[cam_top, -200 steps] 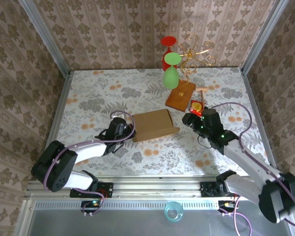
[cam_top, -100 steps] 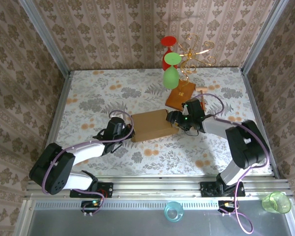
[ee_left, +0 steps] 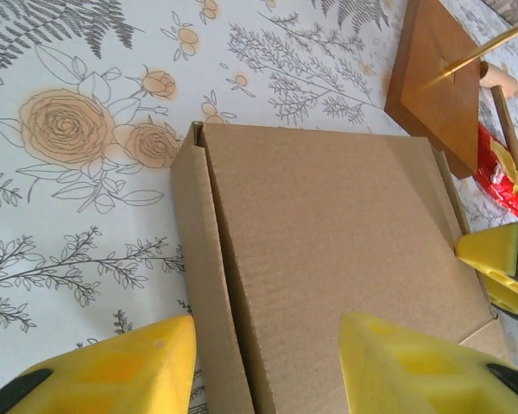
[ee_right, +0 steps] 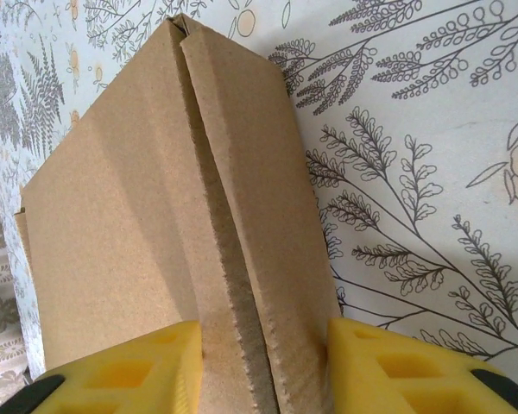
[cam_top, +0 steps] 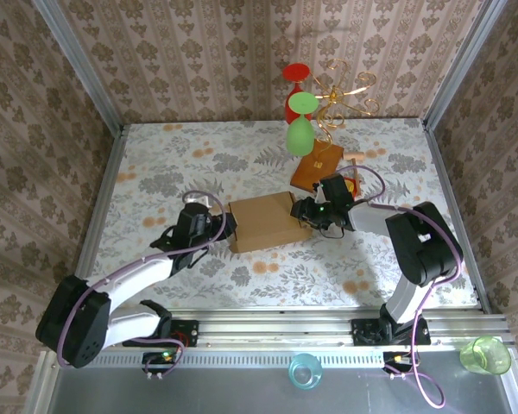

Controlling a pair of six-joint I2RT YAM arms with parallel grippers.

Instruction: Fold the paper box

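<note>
Jaws of right gripper snug on paper box.

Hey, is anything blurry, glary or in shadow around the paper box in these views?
Top external: even light, sharp, no glare. Left wrist: the paper box crisp and evenly lit. Right wrist: cardboard grain sharp, soft shading left of its fold.

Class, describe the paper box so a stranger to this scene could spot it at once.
Look at the floral-print table; near its middle, between the left hand and right hand, lies the paper box. It is the largest, plain light-brown cardboard piece, paler than the smaller reddish-brown wooden board beyond it.
</note>
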